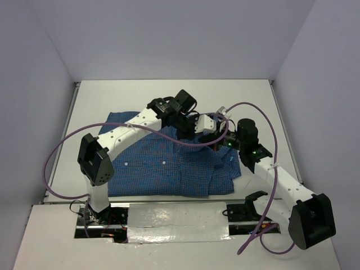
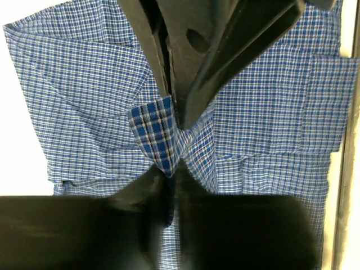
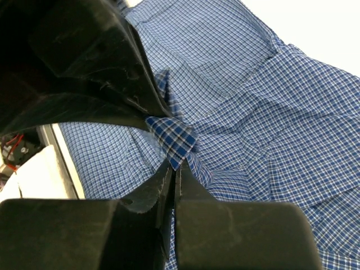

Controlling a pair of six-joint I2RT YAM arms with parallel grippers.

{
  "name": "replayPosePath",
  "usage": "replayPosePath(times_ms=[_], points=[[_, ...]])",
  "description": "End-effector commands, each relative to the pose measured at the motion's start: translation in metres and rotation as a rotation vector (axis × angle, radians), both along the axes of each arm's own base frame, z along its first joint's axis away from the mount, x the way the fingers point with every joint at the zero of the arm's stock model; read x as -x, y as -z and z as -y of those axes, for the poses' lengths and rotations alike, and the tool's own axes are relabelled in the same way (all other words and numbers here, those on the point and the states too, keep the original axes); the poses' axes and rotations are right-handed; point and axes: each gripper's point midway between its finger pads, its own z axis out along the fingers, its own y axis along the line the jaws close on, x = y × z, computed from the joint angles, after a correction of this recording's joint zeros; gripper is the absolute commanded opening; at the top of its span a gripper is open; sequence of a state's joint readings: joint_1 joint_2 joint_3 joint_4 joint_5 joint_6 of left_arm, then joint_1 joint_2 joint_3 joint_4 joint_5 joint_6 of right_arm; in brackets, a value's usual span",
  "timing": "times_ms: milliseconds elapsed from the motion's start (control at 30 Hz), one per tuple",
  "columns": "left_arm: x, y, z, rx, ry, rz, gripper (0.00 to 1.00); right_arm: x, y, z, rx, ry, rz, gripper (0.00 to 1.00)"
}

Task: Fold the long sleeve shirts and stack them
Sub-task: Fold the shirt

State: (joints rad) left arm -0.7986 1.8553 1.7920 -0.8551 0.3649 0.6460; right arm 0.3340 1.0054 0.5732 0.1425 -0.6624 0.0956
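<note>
The blue checked shirt (image 1: 163, 163) lies spread on the white table, partly folded. Both grippers meet over its right part. My left gripper (image 1: 189, 129) is just opening on a fold of the shirt; in the left wrist view its fingertips (image 2: 169, 183) are at the lower tip of a darker checked flap (image 2: 154, 132). My right gripper (image 1: 216, 135) is shut on the same flap from the other side; in the right wrist view it (image 3: 175, 169) pinches the flap's corner (image 3: 174, 138). Each wrist view shows the other gripper's black fingers (image 2: 191, 62) (image 3: 84, 73) close against the flap.
The white table (image 1: 169, 95) is walled by pale panels on three sides. A white board (image 1: 180, 216) and the arm bases lie along the near edge. Purple cables (image 1: 62, 146) loop beside both arms. The table's metal edge (image 2: 351, 169) shows beside the shirt.
</note>
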Motion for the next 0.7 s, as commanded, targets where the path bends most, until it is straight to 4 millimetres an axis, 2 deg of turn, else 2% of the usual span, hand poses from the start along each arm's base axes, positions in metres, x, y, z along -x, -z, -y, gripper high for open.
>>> replayPosePath(times_ms=[0, 33, 67, 100, 167, 200, 233, 267, 300, 333, 367, 400, 433, 467, 500, 533, 567, 600, 633, 667], points=[[0.003, -0.024, 0.006, 0.061, -0.011, 0.004, 0.25, -0.008, -0.011, 0.003, -0.006, 0.044, 0.068, 0.0], [-0.001, -0.027, 0.002, 0.059, -0.038, 0.005, 0.42, -0.009, -0.01, 0.005, 0.002, 0.055, 0.069, 0.0], [-0.005, -0.03, -0.004, 0.063, -0.068, -0.002, 0.8, -0.009, -0.009, 0.007, 0.011, 0.063, 0.071, 0.0], [-0.021, -0.04, -0.016, 0.094, -0.139, -0.023, 0.98, -0.009, -0.008, 0.009, 0.024, 0.069, 0.08, 0.0], [-0.035, -0.056, -0.033, 0.154, -0.212, -0.081, 0.99, -0.009, -0.007, 0.009, 0.034, 0.061, 0.085, 0.0], [-0.064, -0.073, -0.061, 0.205, -0.336, -0.099, 0.99, -0.01, -0.006, 0.009, 0.04, 0.056, 0.087, 0.0], [-0.077, -0.08, -0.077, 0.234, -0.402, -0.123, 0.99, -0.01, -0.007, 0.009, 0.041, 0.052, 0.088, 0.0], [-0.105, -0.091, -0.115, 0.287, -0.514, -0.135, 0.99, -0.01, -0.004, 0.009, 0.047, 0.048, 0.08, 0.0], [-0.115, -0.094, -0.133, 0.324, -0.611, -0.185, 0.99, -0.01, -0.008, 0.008, 0.044, 0.043, 0.084, 0.0], [-0.125, -0.088, -0.156, 0.339, -0.693, -0.215, 0.99, -0.01, -0.009, 0.008, 0.043, 0.04, 0.086, 0.0], [-0.15, -0.087, -0.199, 0.367, -0.825, -0.186, 0.98, -0.01, -0.01, 0.007, 0.04, 0.036, 0.091, 0.0], [-0.157, -0.082, -0.218, 0.384, -0.922, -0.206, 0.97, -0.009, -0.01, 0.007, 0.041, 0.031, 0.092, 0.0], [-0.162, -0.062, -0.24, 0.366, -1.007, -0.232, 0.94, -0.008, -0.011, 0.006, 0.041, 0.016, 0.098, 0.0], [-0.172, -0.051, -0.275, 0.362, -1.134, -0.228, 0.93, -0.007, -0.009, 0.006, 0.046, 0.011, 0.094, 0.0], [-0.184, -0.039, -0.298, 0.365, -1.204, -0.214, 0.92, -0.008, -0.011, 0.006, 0.047, 0.011, 0.091, 0.0], [-0.186, -0.02, -0.327, 0.354, -1.297, -0.238, 0.93, -0.009, -0.012, 0.006, 0.064, 0.006, 0.096, 0.0], [-0.191, -0.01, -0.343, 0.343, -1.349, -0.234, 0.94, -0.011, -0.013, 0.006, 0.073, 0.004, 0.099, 0.0], [-0.2, 0.01, -0.362, 0.301, -1.415, -0.225, 0.95, -0.011, -0.014, 0.006, 0.078, 0.001, 0.096, 0.0], [-0.207, 0.017, -0.381, 0.286, -1.46, -0.213, 0.96, -0.01, -0.014, 0.005, 0.081, -0.006, 0.089, 0.0], [-0.212, 0.043, -0.391, 0.242, -1.486, -0.241, 0.96, -0.011, -0.017, 0.005, 0.079, -0.009, 0.093, 0.0]])
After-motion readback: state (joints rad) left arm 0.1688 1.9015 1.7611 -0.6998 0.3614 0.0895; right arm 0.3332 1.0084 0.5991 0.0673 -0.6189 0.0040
